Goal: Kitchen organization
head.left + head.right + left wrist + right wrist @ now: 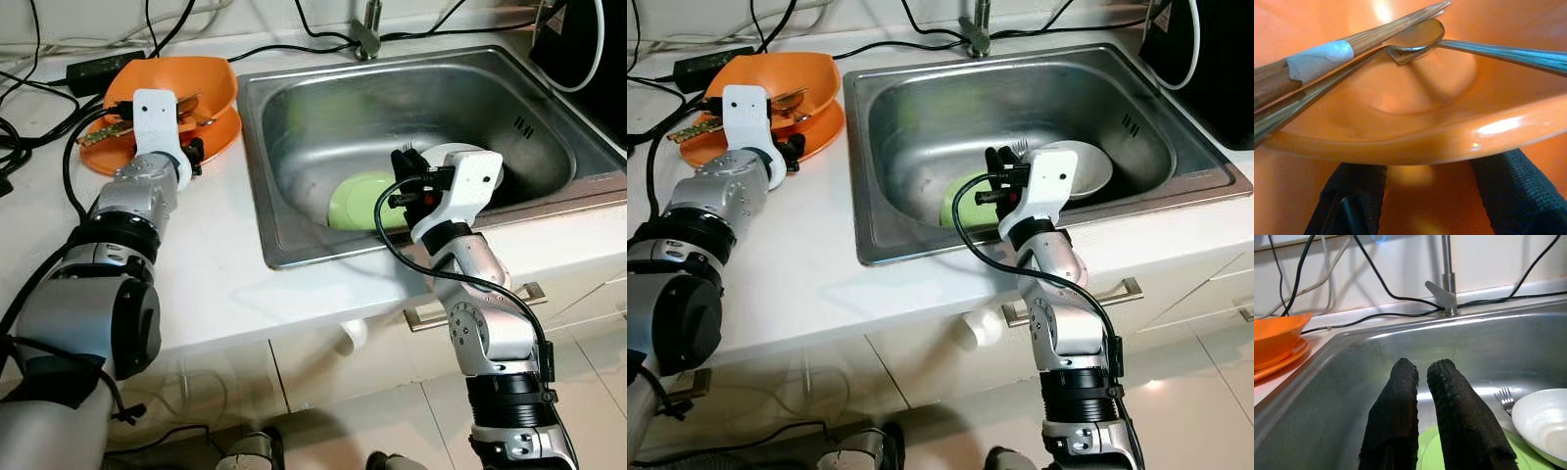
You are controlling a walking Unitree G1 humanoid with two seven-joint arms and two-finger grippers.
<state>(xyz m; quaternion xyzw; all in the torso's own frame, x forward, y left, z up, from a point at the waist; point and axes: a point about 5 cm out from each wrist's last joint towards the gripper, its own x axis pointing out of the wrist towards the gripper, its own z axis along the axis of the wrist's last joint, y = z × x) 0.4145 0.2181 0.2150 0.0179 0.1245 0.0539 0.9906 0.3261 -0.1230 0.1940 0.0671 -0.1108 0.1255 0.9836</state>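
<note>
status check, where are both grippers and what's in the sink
Left gripper open at orange bowl, cutlery inside. Right gripper shut, empty, over green plate. White bowl, fork alongside.

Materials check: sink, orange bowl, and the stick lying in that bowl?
Sink: looks like brushed stainless steel, grey with soft streaky reflections.
Orange bowl: probably glossy plastic or melamine; uniform colour, sharp highlights on the rim in the left wrist view.
Stick: wood, going by the visible grain, with pale tape wrapped round it. Likely a chopstick, not certain.

A bowl (pixel 186 83) is stacked on a plate (pixel 118 152) left of the sink (pixel 294 245), in which two dishes (pixel 358 201) are set.
</note>
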